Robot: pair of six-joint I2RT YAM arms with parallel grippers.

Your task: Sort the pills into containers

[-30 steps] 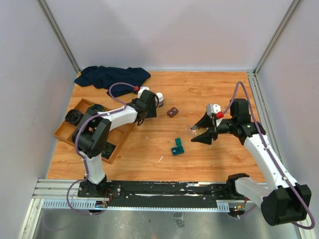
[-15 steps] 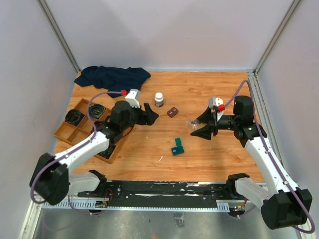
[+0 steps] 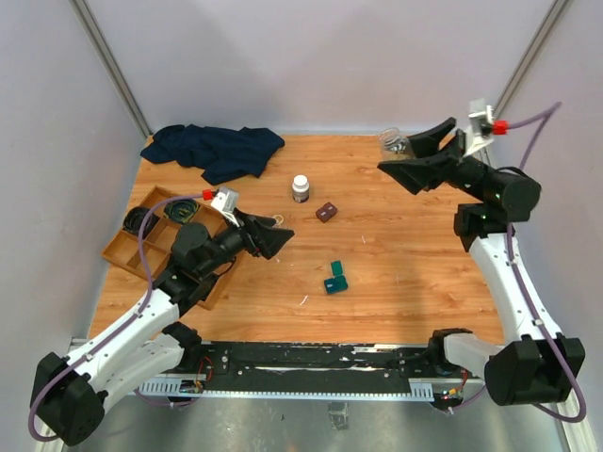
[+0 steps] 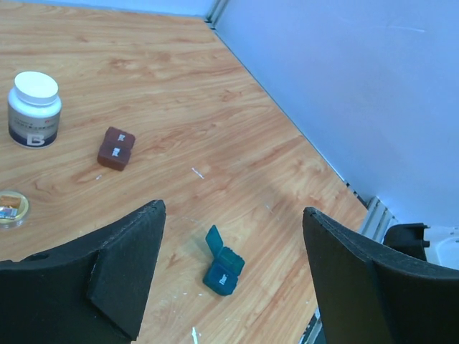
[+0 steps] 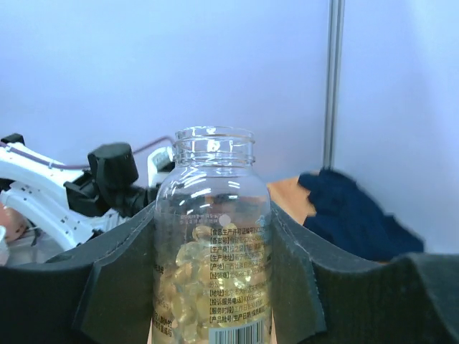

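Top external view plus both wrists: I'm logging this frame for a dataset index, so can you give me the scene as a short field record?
right gripper: shut on the clear bottle, held in the air over the far right of the table
clear bottle: uncapped, yellowish capsules inside
left gripper: open, empty, above the table
teal case: lid open, on the table, untouched
brown case: lying near the white-capped bottle
wooden tray: at the table's left edge
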